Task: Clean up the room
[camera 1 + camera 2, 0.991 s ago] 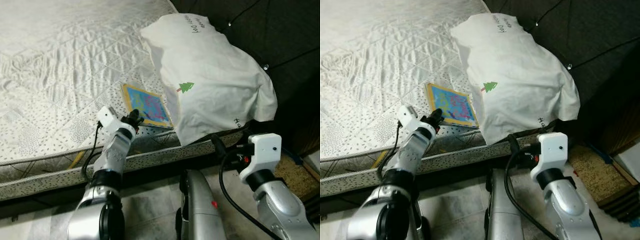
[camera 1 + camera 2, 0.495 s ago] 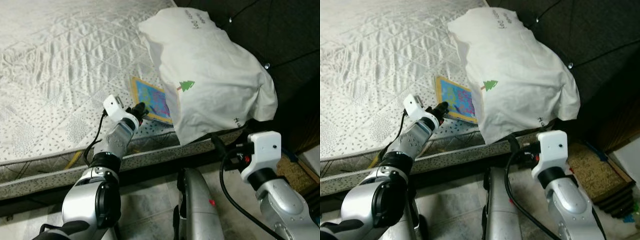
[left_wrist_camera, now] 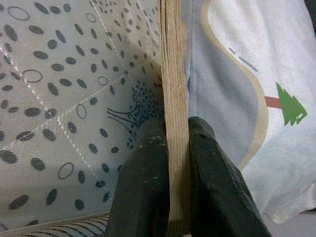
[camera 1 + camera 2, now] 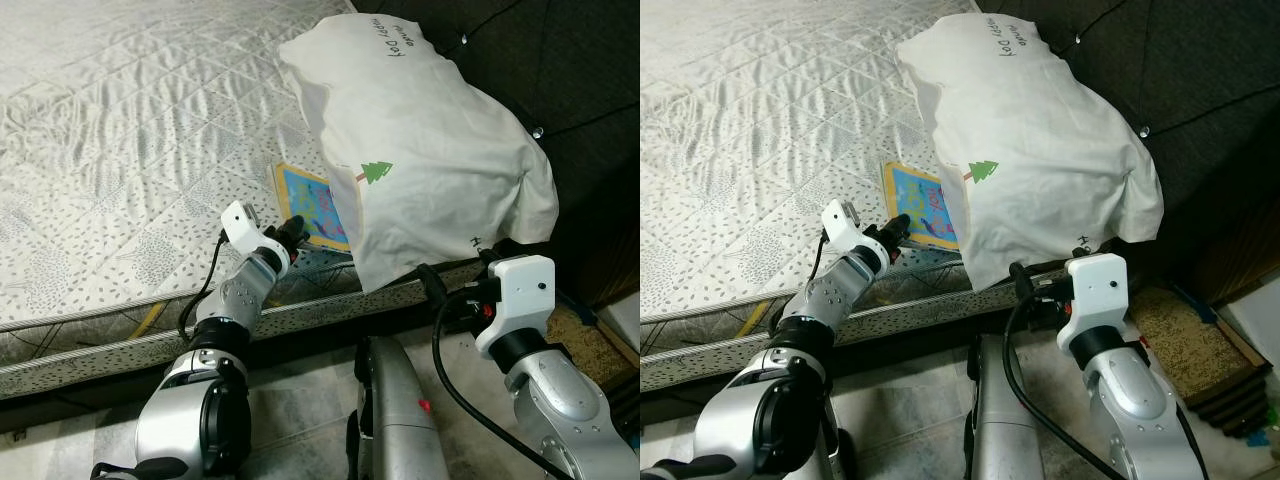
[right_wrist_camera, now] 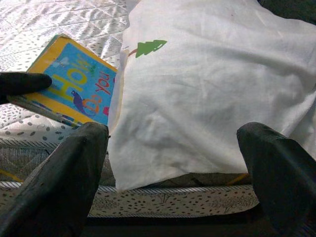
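1. Left hand (image 4: 292, 226) reaches from the bedside up onto the mattress edge and is clamped on the near edge of the picture book (image 4: 317, 206); in the left wrist view the two black fingers (image 3: 148, 197) pinch the book's thick board edge (image 3: 174, 98) from both sides.
2. White quilted mattress (image 4: 120, 130) with a small speckled leaf print carries the book, which lies near the bed's front edge, its far corner tucked under the pillow.
3. Picture book has a yellow border and a blue cover; the right wrist view shows the words "How Do You" on its cover (image 5: 79, 86).
4. Pillow (image 4: 430, 150) in a white case with a small green tree print (image 4: 374, 172) lies just to the right of the book, overlapping its right side and hanging over the mattress edge.
5. Right hand (image 5: 182, 168) is held above mattress height in front of the bed's near edge, by the pillow, its fingers (image 5: 64, 173) spread wide apart and holding nothing.
6. Dark upholstered headboard (image 4: 560, 70) stands behind the pillow at far right.
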You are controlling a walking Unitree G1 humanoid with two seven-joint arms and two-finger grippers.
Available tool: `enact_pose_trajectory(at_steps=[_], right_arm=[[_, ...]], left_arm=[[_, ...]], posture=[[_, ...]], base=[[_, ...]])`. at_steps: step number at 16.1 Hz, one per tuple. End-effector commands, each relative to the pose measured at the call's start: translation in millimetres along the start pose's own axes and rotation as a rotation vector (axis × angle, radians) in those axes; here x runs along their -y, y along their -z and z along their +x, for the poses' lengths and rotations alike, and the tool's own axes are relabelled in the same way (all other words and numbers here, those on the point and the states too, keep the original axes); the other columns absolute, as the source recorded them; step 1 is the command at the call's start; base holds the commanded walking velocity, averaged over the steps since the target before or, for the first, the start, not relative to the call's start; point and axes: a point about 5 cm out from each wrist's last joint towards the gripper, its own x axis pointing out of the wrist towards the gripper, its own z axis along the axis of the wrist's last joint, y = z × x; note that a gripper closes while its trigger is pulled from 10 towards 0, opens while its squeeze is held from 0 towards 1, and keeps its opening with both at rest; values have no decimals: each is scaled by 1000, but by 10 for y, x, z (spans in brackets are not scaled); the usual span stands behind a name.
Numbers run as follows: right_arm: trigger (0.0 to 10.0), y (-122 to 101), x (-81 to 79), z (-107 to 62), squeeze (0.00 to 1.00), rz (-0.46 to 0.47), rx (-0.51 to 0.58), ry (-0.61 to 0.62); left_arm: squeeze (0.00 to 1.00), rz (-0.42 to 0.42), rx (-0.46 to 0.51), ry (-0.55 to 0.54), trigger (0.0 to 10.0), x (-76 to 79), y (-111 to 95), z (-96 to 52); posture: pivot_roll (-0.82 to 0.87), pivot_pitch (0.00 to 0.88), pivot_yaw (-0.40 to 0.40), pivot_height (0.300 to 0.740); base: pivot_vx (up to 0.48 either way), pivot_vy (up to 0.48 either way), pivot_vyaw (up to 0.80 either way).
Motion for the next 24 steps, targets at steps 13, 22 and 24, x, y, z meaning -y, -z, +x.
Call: enact_pose_trajectory(at_steps=[13, 22, 24], right_arm=[[10000, 25, -2, 106, 0, -46, 22, -11], [10000, 44, -6, 224, 0, -44, 49, 5], [10000, 48, -11, 244, 0, -42, 54, 8]], left_arm=[[1000, 206, -80, -175, 10000, -320, 75, -76], [1000, 305, 30, -288, 10000, -512, -293, -138], [1000, 331, 48, -297, 10000, -508, -321, -139]], posture=[[-295, 134, -70, 527], [-275, 99, -47, 527], [-267, 90, -41, 527]], base=[[0, 0, 0], [0, 0, 0], [0, 0, 0]])
